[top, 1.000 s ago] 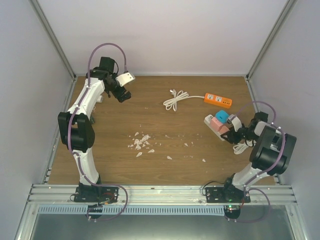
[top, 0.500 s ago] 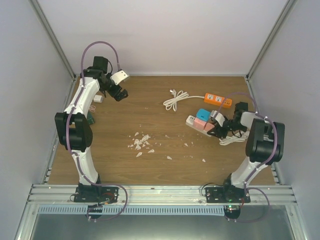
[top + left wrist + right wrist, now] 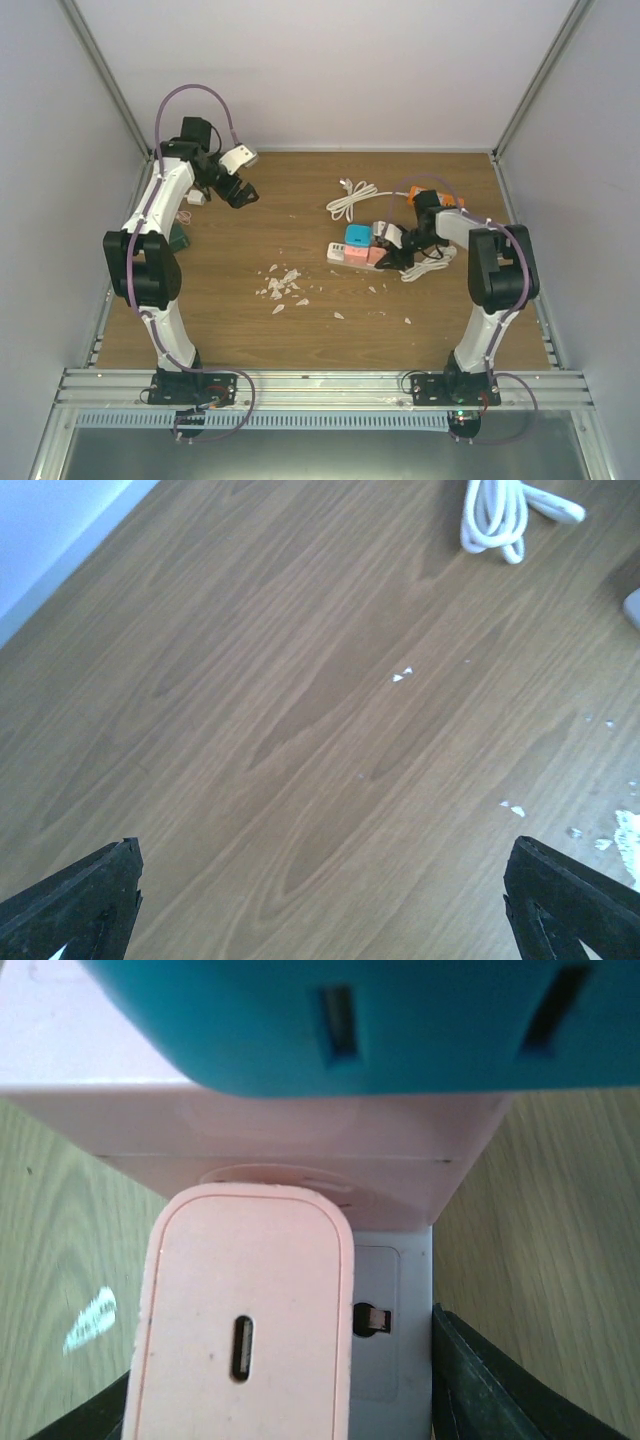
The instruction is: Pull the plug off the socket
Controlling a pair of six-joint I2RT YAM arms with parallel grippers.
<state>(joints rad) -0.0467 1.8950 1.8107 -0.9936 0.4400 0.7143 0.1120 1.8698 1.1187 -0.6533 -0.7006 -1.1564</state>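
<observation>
A white power strip (image 3: 345, 255) lies on the wooden table right of centre, with a blue plug (image 3: 357, 237) and two pink plugs (image 3: 380, 240) seated in it. My right gripper (image 3: 399, 252) is shut on the strip's right end. In the right wrist view one pink plug (image 3: 245, 1320) fills the space between my fingers (image 3: 490, 1390). The blue plug (image 3: 360, 1020) sits beyond it, and the white strip (image 3: 395, 1350) shows beneath. My left gripper (image 3: 240, 190) is open and empty above the far left of the table, and its wrist view (image 3: 322, 870) shows mostly bare wood.
An orange power strip (image 3: 447, 200) lies at the far right, partly behind my right arm. A coiled white cable (image 3: 352, 198) lies beside it and shows in the left wrist view (image 3: 497, 515). White crumbs (image 3: 280, 285) are scattered mid-table. The strip's own cord (image 3: 428, 268) trails right.
My right gripper has dragged the white strip with all three plugs leftward. My left gripper has shifted only slightly at the far left.
</observation>
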